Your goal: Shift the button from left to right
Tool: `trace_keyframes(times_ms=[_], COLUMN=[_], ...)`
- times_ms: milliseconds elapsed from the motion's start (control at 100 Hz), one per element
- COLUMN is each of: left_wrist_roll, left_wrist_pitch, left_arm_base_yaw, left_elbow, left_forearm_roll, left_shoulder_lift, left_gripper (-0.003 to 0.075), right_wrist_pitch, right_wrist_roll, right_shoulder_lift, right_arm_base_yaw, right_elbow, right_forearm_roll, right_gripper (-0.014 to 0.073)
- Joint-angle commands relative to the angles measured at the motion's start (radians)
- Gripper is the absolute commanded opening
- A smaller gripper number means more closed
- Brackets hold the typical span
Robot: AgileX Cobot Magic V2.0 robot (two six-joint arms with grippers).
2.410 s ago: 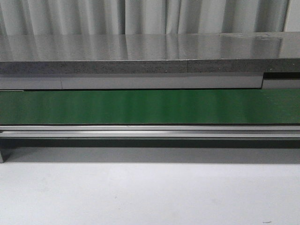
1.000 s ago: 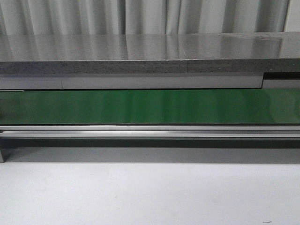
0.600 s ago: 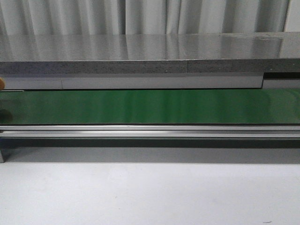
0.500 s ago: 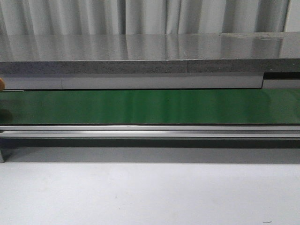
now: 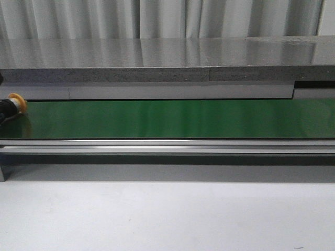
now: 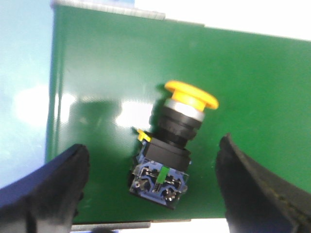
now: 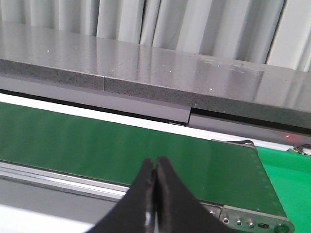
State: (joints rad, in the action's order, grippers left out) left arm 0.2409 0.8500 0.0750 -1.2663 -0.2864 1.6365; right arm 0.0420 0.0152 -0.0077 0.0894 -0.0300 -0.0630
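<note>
The button lies on its side on the green belt. It has a yellow-orange mushroom cap, a black body and a blue base with a small green mark. My left gripper is open, with one black finger on each side of the button and clear gaps to both. In the front view the button shows at the far left edge of the belt; a dark edge, likely of my left gripper, shows just above it. My right gripper is shut and empty, in front of the belt's right part.
A grey stone shelf runs behind the belt, with a curtain beyond. An aluminium rail lines the belt's front edge. The belt's right end plate with screws lies near my right gripper. White table lies in front.
The button has come into the front view at the far left edge of the belt. Only a sliver of orange showed there half a second ago.
</note>
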Motion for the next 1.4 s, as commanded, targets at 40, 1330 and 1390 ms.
trace_keyframes(times_ms=[40,1330,1390], left_wrist_roll=[0.024,0.059,0.059], left_wrist_pitch=[-0.084,-0.824,-0.819], left_arm_base_yaw=[-0.028,-0.188,-0.188], left_elbow=[0.007,0.996,1.002], left_forearm_roll=[-0.038,-0.004,-0.004], left_shoulder_lift=[-0.163,-1.309,-1.309], left_gripper=[0.0519,0.0519,0.0519], right_wrist_pitch=[-0.082,-0.082,-0.082], right_wrist_roll=[0.0,0.0,0.0], right_shoulder_lift=[-0.018,-0.018,-0.018], right_arm_base_yaw=[-0.006,-0.006,-0.006], right_elbow=[0.0,0.0,0.0], right_forearm_roll=[-0.009,-0.009,-0.009], right_gripper=[-0.0068,-0.0068,-0.0068])
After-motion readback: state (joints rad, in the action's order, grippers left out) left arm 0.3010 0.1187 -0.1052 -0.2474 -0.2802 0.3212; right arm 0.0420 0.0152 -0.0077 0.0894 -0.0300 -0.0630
